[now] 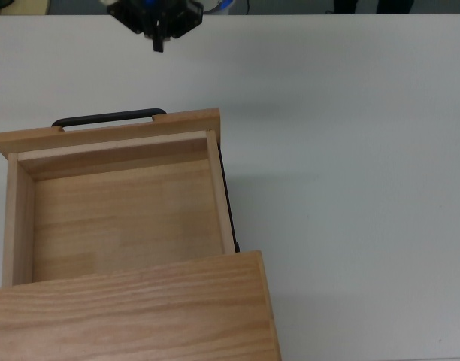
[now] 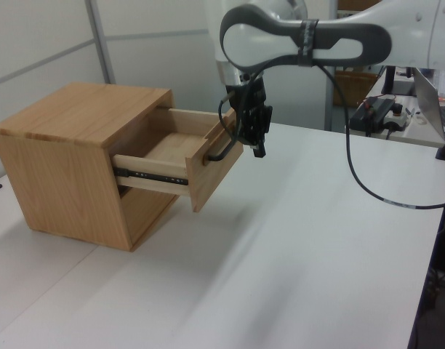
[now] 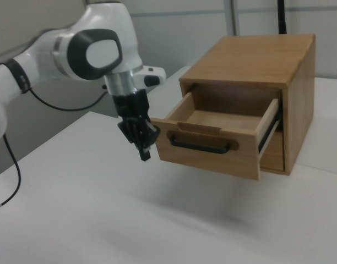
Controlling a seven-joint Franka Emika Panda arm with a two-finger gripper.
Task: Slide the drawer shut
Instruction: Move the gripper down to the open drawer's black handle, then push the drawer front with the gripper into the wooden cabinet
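Note:
The drawer (image 1: 125,218) stands pulled well out of the oak cabinet (image 1: 140,316), its inside bare. Its front panel (image 3: 207,151) carries a slim black handle (image 3: 200,146), which also shows as the handle (image 1: 110,117) at the panel's far side. My gripper (image 3: 143,151) points down with its fingers together and nothing between them. It hangs just off the panel at the right view's left, about level with the handle and apart from it. In the left view the gripper (image 2: 259,149) sits close to the right of the handle (image 2: 221,151). At the top edge of the top view the gripper (image 1: 158,37) is beyond the handle.
The cabinet (image 2: 84,116) rests on a wide white table (image 2: 295,240). A black cable (image 2: 361,182) hangs from the arm. A laptop and other gear (image 2: 444,102) stand at the left view's far right edge.

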